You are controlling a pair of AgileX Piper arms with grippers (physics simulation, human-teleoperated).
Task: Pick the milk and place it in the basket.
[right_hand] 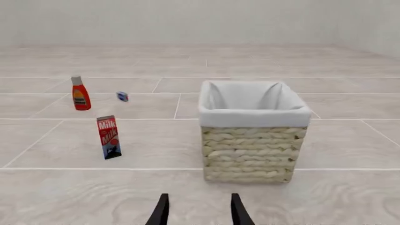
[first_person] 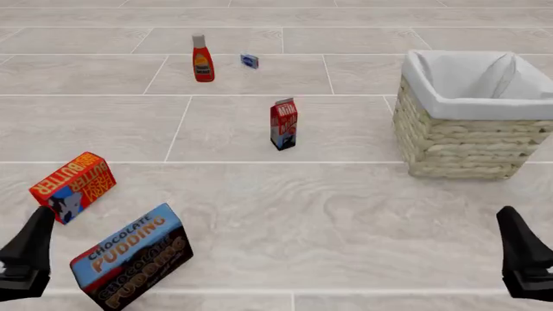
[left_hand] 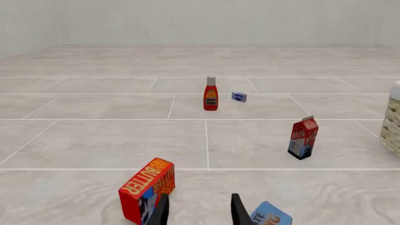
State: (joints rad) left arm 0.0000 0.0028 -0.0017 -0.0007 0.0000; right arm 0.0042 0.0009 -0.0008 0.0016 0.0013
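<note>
Both fingers [right_hand: 234, 209] sit well short of the upright milk [first_person: 283, 124].

— What colours do you see on my desk [first_person: 346, 214]?

— Pale grey stone tiles with thin white seams. The milk [first_person: 283, 124] is red with white lettering, blue and white lower down. The basket [first_person: 462, 146] is cream wicker, lined in white cloth.

— And the rest?

— A red ketchup bottle [first_person: 203, 59] with a white cap, a red-orange butter box [first_person: 72, 186] lettered yellow, a blue and brown pudding box [first_person: 131, 258]. My claws, left [first_person: 26, 256] and right [first_person: 525, 254], are black.
</note>
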